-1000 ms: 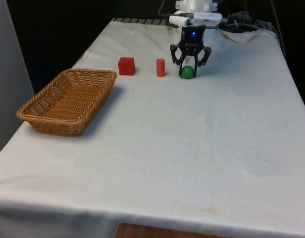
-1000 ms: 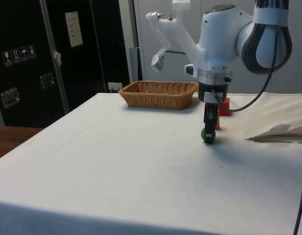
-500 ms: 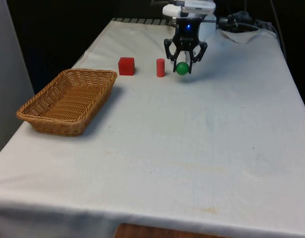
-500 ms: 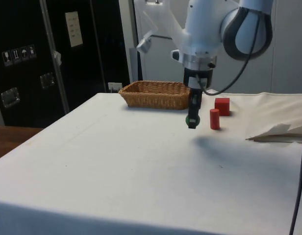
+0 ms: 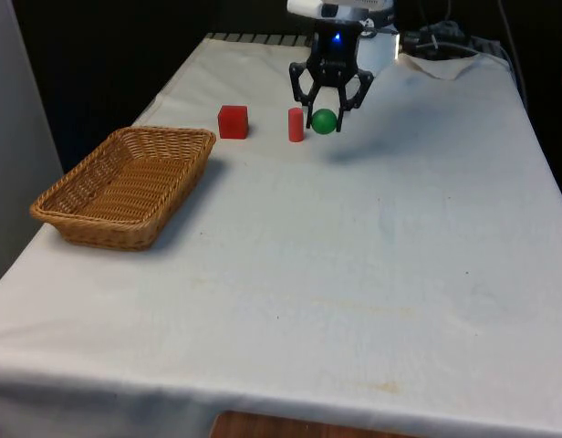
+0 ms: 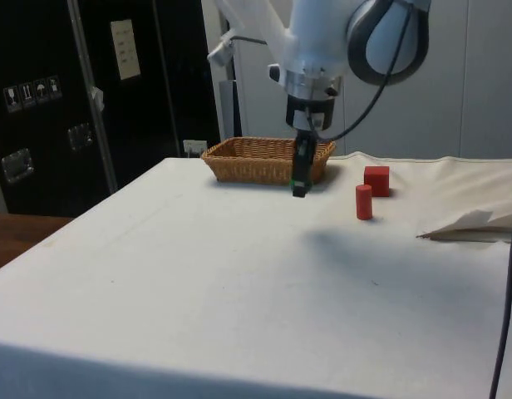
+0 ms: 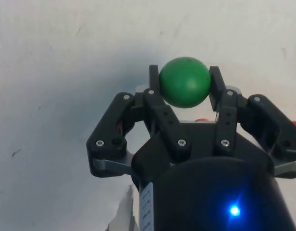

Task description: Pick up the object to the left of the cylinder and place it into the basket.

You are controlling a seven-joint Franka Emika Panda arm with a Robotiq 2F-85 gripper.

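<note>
The fingers (image 7: 214,86) are clamping the green ball (image 5: 324,120) above the counter (image 5: 372,237); the basket (image 5: 126,185) is lying well toward the front view's left.

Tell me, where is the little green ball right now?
The green ball is held off the table between the gripper's fingers, just to the front view's right of the red cylinder, far from the basket.

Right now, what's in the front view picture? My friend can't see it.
The gripper holds a green ball in the air, just beside a red cylinder. A red cube sits further to the front view's left, and a wicker basket nearer the camera.
</note>
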